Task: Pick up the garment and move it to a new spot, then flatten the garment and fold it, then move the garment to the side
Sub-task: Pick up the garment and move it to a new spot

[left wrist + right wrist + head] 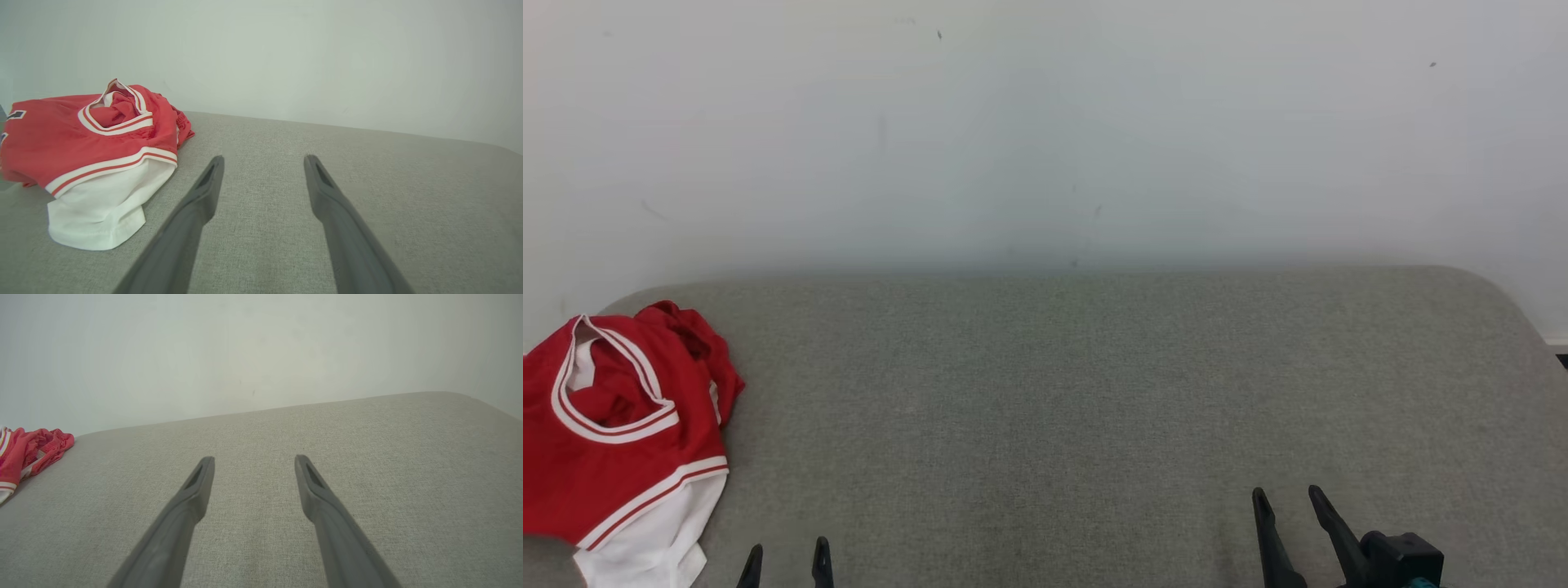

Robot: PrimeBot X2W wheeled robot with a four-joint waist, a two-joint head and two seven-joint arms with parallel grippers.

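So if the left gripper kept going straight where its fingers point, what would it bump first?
Not the red garment, lying off to its left. The left gripper points across the grey cushion toward the white wall; it would probably meet the wall first, though depth is unclear.

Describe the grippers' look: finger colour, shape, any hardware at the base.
The left gripper and right gripper match. Each has two long, slim, matte dark grey-black fingers that taper to narrow tips, with an elongated recess on the inner face near each tip. In the head view, the right pair joins a blocky black base with a small teal part below it.
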